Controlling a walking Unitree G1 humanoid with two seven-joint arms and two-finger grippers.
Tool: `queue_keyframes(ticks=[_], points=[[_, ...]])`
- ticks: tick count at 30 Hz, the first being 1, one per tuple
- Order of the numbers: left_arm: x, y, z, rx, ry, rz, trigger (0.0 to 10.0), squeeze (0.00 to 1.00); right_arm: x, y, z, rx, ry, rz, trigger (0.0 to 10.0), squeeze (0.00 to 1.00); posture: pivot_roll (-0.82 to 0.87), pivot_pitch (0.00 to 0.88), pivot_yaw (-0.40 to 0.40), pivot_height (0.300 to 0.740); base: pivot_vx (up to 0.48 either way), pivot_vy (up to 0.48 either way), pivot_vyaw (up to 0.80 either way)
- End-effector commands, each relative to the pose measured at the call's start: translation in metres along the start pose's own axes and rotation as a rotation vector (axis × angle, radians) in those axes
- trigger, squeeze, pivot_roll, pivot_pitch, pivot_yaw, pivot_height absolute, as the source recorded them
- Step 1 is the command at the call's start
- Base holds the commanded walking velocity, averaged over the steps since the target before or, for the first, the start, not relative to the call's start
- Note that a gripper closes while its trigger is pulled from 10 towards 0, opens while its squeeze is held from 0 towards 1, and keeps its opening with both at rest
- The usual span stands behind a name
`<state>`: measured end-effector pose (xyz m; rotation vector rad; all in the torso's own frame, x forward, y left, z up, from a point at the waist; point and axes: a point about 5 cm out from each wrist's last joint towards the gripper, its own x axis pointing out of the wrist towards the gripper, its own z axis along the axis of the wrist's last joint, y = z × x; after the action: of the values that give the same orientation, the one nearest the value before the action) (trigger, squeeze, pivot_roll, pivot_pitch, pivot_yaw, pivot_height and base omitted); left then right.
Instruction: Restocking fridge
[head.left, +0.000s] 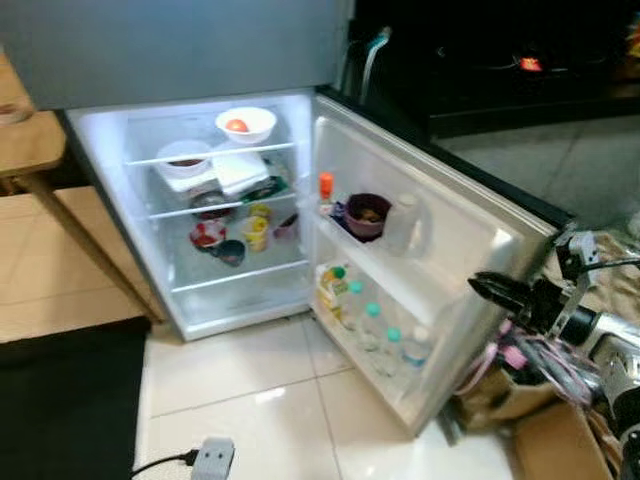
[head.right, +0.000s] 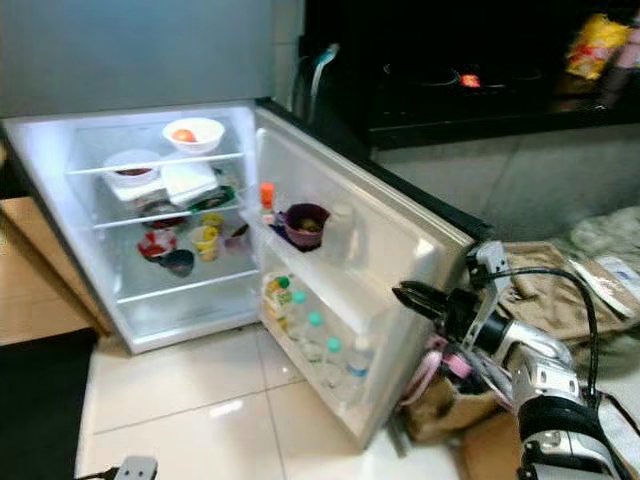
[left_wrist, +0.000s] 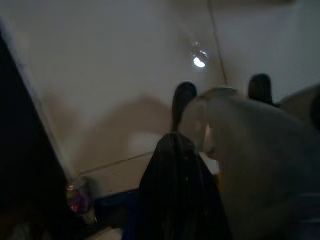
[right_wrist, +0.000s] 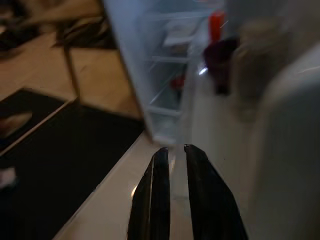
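White floor tiles (head.left: 260, 390) are fronting the open fridge (head.left: 200, 200); right gripper (head.right: 412, 297), fingers nearly closed and apparently empty, is hovering beside the door (head.right: 400, 260), needing stock fetched next.

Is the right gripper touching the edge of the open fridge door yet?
Cannot tell. In the right eye view the right gripper overlaps the fridge door near its outer edge, but blur hides whether they meet.

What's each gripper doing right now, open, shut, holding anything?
Left gripper: cannot be told; the dark wrist view is too blurred.
Right gripper: nearly shut, empty, by the open white fridge door.
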<state>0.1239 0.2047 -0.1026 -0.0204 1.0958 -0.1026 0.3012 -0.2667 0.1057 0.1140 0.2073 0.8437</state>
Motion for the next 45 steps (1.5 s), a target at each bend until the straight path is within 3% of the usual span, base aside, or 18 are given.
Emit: queue_keyframes(ticks=[1,2,7,10,13,15,16,17,18,22,24,28,29,31,33,37,43,45], points=[[-0.001,-0.002,-0.010,-0.005,0.035,-0.007,10.0,0.00,-0.014,0.001,-0.023,0.029,0.175,-0.001,10.0,0.00,-0.02,0.000,-0.060,0.740,0.000,0.000,0.00],[-0.001,-0.002,-0.010,-0.005,0.035,-0.007,10.0,0.00,-0.025,-0.005,-0.031,0.016,0.271,-0.080,10.0,0.00,-0.02,0.000,-0.060,0.740,0.000,0.000,0.00],[-0.001,-0.003,-0.010,-0.006,0.036,-0.008,10.0,0.00,-0.041,-0.014,-0.036,-0.001,0.369,-0.205,10.0,0.00,-0.03,0.000,-0.059,0.740,0.000,0.000,0.00],[-0.001,-0.003,-0.010,-0.007,0.037,-0.010,10.0,0.00,-0.078,-0.026,-0.040,-0.032,0.593,-0.358,10.0,0.00,-0.03,0.000,-0.059,0.740,0.000,0.000,0.00],[-0.001,-0.003,-0.011,-0.008,0.037,-0.010,10.0,0.00,-0.093,-0.031,-0.040,-0.059,0.683,-0.424,10.0,0.00,-0.03,0.000,-0.059,0.740,0.000,0.000,0.00],[-0.001,-0.003,-0.011,-0.009,0.037,-0.010,10.0,0.00,-0.115,-0.042,-0.031,-0.128,0.786,-0.598,10.0,0.00,-0.03,0.000,-0.058,0.740,0.000,0.000,0.00],[-0.001,-0.002,-0.011,-0.009,0.037,-0.011,10.0,0.00,-0.124,-0.052,-0.018,-0.173,0.767,-0.773,10.0,0.00,-0.03,0.000,-0.056,0.740,0.000,0.000,0.00],[-0.001,-0.002,-0.011,-0.009,0.037,-0.011,10.0,0.00,-0.124,-0.052,-0.018,-0.173,0.767,-0.773,10.0,0.00,-0.03,0.000,-0.056,0.740,0.000,0.000,0.00],[-0.001,-0.002,-0.011,-0.007,0.037,-0.011,10.0,0.00,-0.129,-0.065,0.005,-0.224,0.634,-1.006,10.0,0.00,-0.03,0.000,-0.054,0.740,0.000,0.000,0.00],[-0.001,-0.002,-0.010,-0.006,0.037,-0.012,10.0,0.00,-0.123,-0.069,0.018,-0.260,0.529,-1.054,10.0,0.00,-0.03,0.000,-0.054,0.740,0.000,0.000,0.00],[-0.001,-0.002,-0.010,-0.004,0.036,-0.011,10.0,0.00,-0.115,-0.071,0.032,-0.387,0.445,-1.077,10.0,0.00,-0.03,0.000,-0.054,0.740,0.000,0.000,0.00],[-0.001,-0.002,-0.010,-0.003,0.035,-0.010,10.0,0.00,-0.092,-0.068,0.042,-0.356,0.272,-0.989,10.0,0.00,-0.02,0.000,-0.056,0.740,0.000,0.000,0.00],[-0.001,-0.002,-0.010,-0.003,0.035,-0.010,10.0,0.00,-0.092,-0.068,0.042,-0.356,0.272,-0.989,10.0,0.00,-0.02,0.000,-0.056,0.740,0.000,0.000,0.00],[-0.001,-0.001,-0.009,-0.002,0.036,-0.009,10.0,0.00,-0.066,-0.060,0.034,-0.426,0.314,-0.805,10.0,0.00,-0.02,0.000,-0.056,0.740,0.000,0.000,0.00],[-0.001,-0.001,-0.009,-0.001,0.036,-0.009,10.0,0.00,-0.063,-0.058,0.032,-0.443,0.330,-0.787,10.0,0.00,-0.02,0.000,-0.056,0.740,0.000,0.000,0.00],[-0.001,-0.001,-0.009,0.005,0.037,-0.010,10.0,0.00,-0.046,-0.053,0.027,-0.403,0.304,-0.706,10.0,0.00,-0.02,0.000,-0.056,0.740,0.000,0.000,0.00],[-0.001,-0.001,-0.009,0.003,0.037,-0.011,10.0,0.00,0.000,-0.018,0.008,-0.326,0.283,-0.251,10.0,0.00,-0.02,0.000,-0.056,0.740,0.000,0.000,0.00],[-0.001,-0.001,-0.009,0.003,0.037,-0.011,10.0,0.00,0.000,-0.018,0.008,-0.326,0.283,-0.251,10.0,0.00,-0.02,0.000,-0.056,0.740,0.000,0.000,0.00]])
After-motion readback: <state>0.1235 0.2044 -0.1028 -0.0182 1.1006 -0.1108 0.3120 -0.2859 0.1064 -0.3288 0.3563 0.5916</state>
